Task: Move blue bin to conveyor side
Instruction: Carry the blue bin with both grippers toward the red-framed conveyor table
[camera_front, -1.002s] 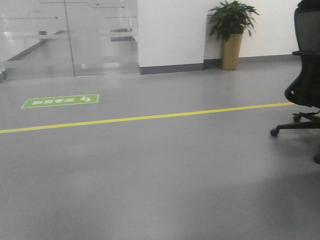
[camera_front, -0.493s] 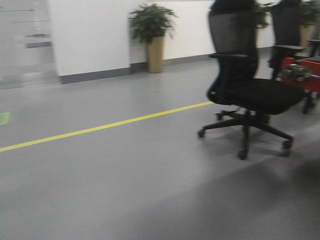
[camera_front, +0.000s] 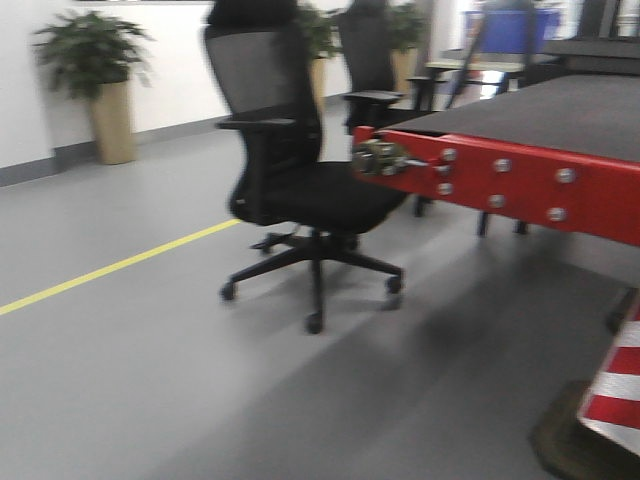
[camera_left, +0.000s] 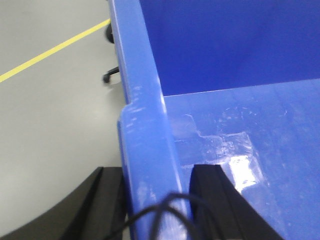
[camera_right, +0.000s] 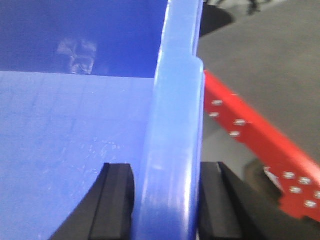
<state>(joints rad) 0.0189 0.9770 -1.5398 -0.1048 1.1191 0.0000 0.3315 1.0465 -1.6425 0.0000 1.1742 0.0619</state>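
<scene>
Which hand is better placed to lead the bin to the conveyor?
Right. Both hands clamp rims of the blue bin, but the red frame of the conveyor lies just beyond the right hand; beyond the left hand lies floor.

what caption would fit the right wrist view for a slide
Right claw gripping the blue bin by its rim, one pad inside, one outside, with the conveyor frame, red and bolted, beyond.

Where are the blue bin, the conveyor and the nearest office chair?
blue bin (camera_left: 142, 100): left wrist view, on its thick top rim.
conveyor (camera_front: 530, 185): front-facing view, on its red side frame.
office chair (camera_front: 320, 195): front-facing view, on its black seat.
</scene>
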